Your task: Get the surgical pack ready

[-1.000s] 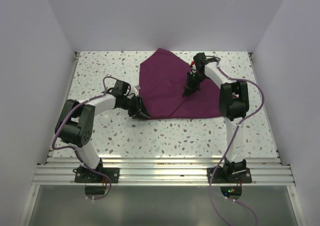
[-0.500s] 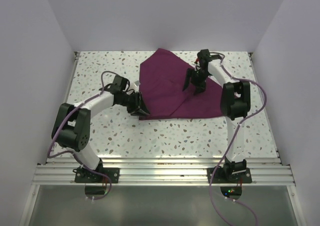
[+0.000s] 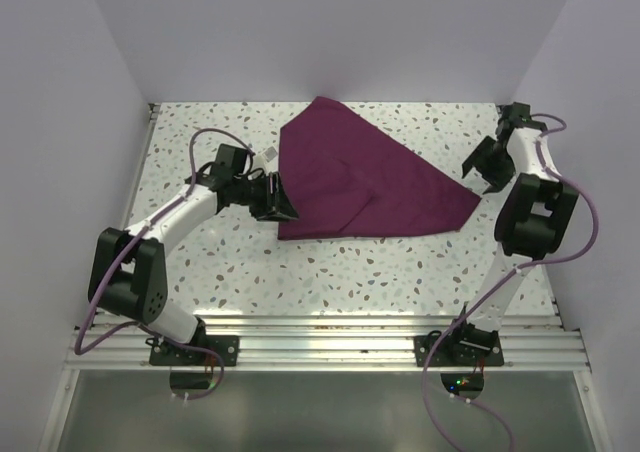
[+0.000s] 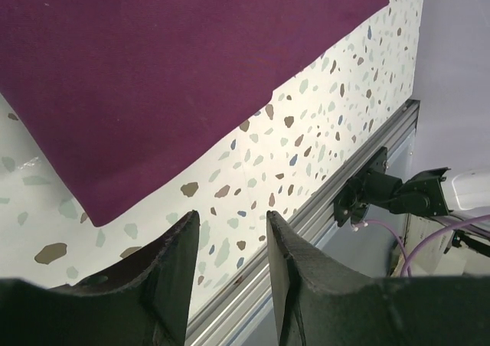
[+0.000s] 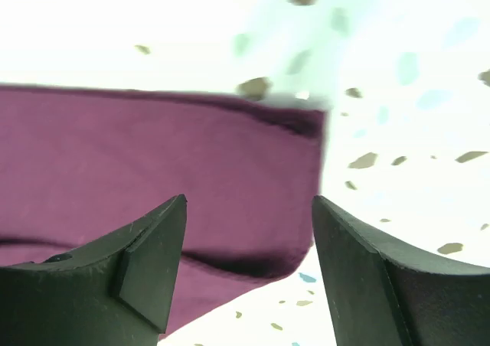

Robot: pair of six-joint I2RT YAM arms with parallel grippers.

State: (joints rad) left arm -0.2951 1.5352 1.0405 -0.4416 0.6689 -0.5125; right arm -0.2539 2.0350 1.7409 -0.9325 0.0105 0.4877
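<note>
Item: large dark purple square cloth point(image 3: 370, 177), lying partly folded over itself on the speckled terrazzo desk point(image 3: 200, 262), centre toward 12 o'clock. Top view: left hand point(image 3: 272, 197) at the cloth's 8 o'clock edge; right hand point(image 3: 483, 167) just off its 3 o'clock corner. Left wrist view: fingers point(image 4: 180, 262) parted, nothing between them, released; cloth toward 11 o'clock, bare desk beneath the gap. Right wrist view: fingers point(image 5: 153, 262) spread wide, empty; cloth corner ahead at 12 o'clock. Handling, as judged: light, limp, not fragile, prone to drag and crease; best pinched at a corner or free edge. Markings: no label, brand or writing legible.
</note>
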